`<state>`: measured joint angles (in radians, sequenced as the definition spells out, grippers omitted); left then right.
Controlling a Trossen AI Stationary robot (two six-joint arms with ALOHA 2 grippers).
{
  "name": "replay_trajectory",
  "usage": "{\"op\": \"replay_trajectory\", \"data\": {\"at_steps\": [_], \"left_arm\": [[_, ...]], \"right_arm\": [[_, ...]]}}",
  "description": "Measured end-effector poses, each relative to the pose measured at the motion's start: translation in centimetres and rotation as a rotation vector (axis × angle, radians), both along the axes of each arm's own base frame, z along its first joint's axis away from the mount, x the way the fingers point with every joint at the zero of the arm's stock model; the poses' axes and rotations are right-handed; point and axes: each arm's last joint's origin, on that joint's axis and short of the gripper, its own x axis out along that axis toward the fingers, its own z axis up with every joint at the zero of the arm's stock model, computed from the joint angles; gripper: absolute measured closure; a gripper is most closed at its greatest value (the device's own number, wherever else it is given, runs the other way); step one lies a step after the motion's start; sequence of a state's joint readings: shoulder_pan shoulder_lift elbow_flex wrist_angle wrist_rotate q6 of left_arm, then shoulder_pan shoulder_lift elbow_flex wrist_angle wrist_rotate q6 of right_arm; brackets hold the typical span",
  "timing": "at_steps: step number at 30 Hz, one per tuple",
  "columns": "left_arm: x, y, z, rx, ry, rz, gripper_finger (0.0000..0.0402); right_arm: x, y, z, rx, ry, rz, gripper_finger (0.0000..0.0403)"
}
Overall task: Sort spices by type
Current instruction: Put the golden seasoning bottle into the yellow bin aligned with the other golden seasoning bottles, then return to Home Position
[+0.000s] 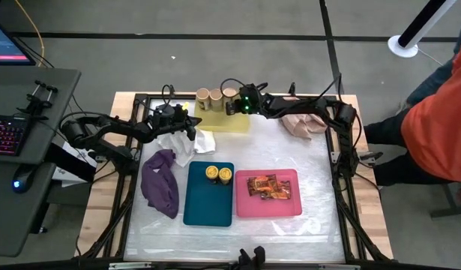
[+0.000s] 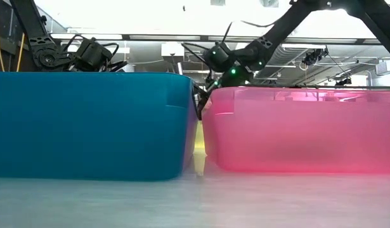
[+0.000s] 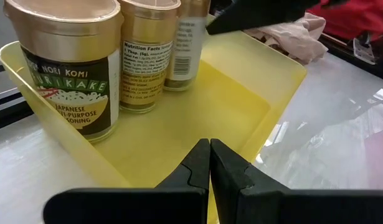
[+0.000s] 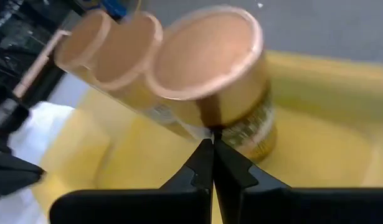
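Observation:
Three tan-lidded spice jars [image 1: 216, 96] stand in a row in the yellow tray [image 1: 229, 122] at the far middle. My right gripper [image 1: 231, 107] is shut, its tips at the side of the rightmost jar [image 4: 210, 81]. My left gripper [image 3: 210, 149] is shut and hovers over the yellow tray's near left rim [image 3: 66, 143], touching nothing. Two yellow-lidded jars [image 1: 219, 174] stand in the teal tray [image 1: 208, 202]. Several orange-red packets [image 1: 265, 187] lie in the pink tray [image 1: 290, 204]. My right gripper's shut fingertips [image 4: 207, 155] stand against the rightmost jar's side wall [image 4: 231, 127], below its lid, coming slanting down from the table's right. Whether they touch the jar, I cannot tell. The jar stands on the tray floor.
A purple cloth [image 1: 161, 182] lies left of the teal tray, a white cloth [image 1: 191, 142] under my left gripper, and a pink cloth [image 1: 305, 124] at the far right. A person in orange [image 1: 440, 112] sits beyond the right edge. A desk with keyboard [image 1: 13, 135] is at left.

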<state>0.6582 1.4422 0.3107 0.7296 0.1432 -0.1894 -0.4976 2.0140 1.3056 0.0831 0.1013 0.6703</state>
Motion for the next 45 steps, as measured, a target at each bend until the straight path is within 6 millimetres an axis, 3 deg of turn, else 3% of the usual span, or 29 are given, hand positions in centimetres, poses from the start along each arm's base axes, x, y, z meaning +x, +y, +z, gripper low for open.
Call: {"op": "replay_trajectory", "data": {"at_steps": [6,18,24,29,33,36,41,45], "left_arm": [[0.0,0.0,0.0,0.000,0.000,0.000,0.0402],[0.0,0.1,0.2,0.025,-0.008,-0.003,0.0401],[-0.2,0.7,2.8,0.089,-0.107,0.012,0.0401],[-0.7,0.2,6.4,0.116,-0.254,-0.097,0.0401],[-1.6,-1.6,10.6,0.029,-0.485,-0.284,0.0402],[-2.4,-4.1,12.2,-0.029,-0.528,-0.400,0.0401],[-3.8,-8.6,12.7,-0.008,-0.470,-0.325,0.0402],[-5.0,-11.0,11.3,0.030,-0.528,-0.196,0.0402]], "right_arm": [[0.5,-0.3,1.4,0.003,0.041,0.021,0.0403],[0.4,0.4,2.3,0.057,0.094,0.141,0.0403],[-2.0,0.1,5.8,0.007,0.146,0.179,0.0403],[-4.3,0.6,9.0,-0.039,0.194,0.218,0.0403],[-6.0,1.7,10.7,-0.046,0.248,0.276,0.0403],[-7.2,2.6,11.8,-0.043,0.288,0.346,0.0403],[-9.4,4.2,12.6,0.011,0.309,0.455,0.0403],[-11.6,5.5,12.6,0.047,0.295,0.442,0.0403]]}}
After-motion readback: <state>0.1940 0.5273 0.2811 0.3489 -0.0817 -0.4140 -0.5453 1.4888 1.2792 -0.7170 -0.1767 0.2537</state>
